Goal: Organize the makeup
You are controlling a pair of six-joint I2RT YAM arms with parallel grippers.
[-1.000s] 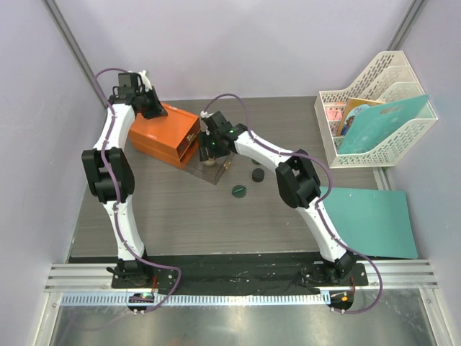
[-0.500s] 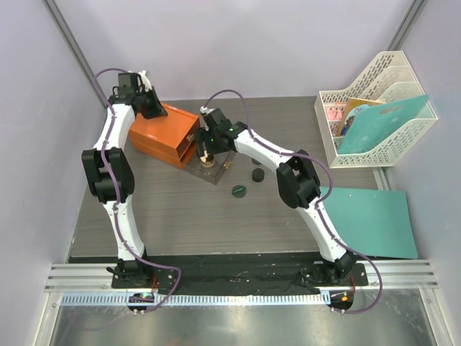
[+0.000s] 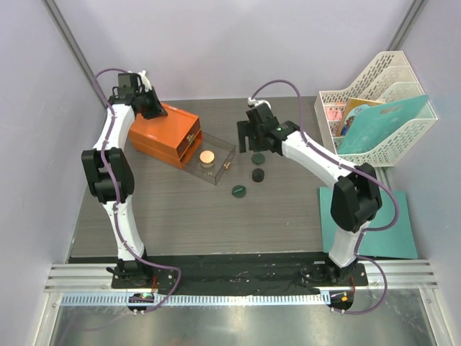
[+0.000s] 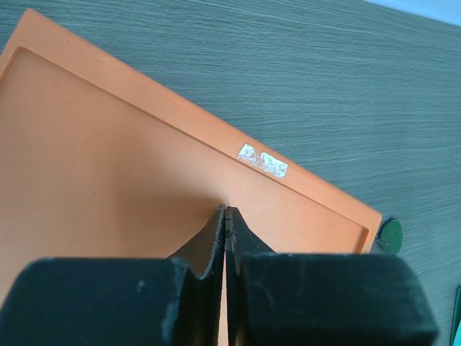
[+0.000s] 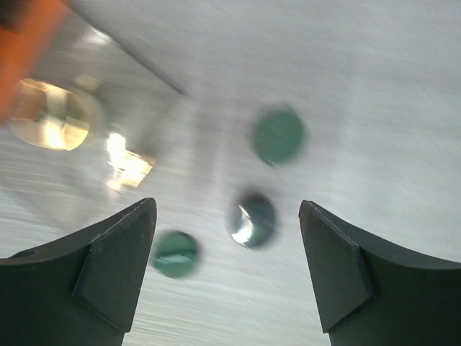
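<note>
The orange drawer box (image 3: 164,135) stands at the back left with its clear drawer (image 3: 218,171) pulled out. A tan-lidded round jar (image 3: 207,157) sits in the drawer and shows blurred in the right wrist view (image 5: 47,115). Three dark green round pieces lie on the table to the right of the drawer: one (image 3: 258,158) (image 5: 279,135), a darker jar (image 3: 257,174) (image 5: 252,220), and a disc (image 3: 239,191) (image 5: 176,254). My right gripper (image 3: 252,144) (image 5: 227,267) hovers open and empty above them. My left gripper (image 3: 149,104) (image 4: 226,213) is shut, its tips resting on the orange box's top (image 4: 108,166).
A white file rack (image 3: 392,148) holding a teal folder (image 3: 378,122) stands at the back right. A teal mat (image 3: 371,220) lies at the front right. Purple walls enclose the table on both sides.
My right gripper has left the clear drawer and moved right, over the green pieces. The tan-lidded jar now sits uncovered in the drawer. The left arm has not moved.
</note>
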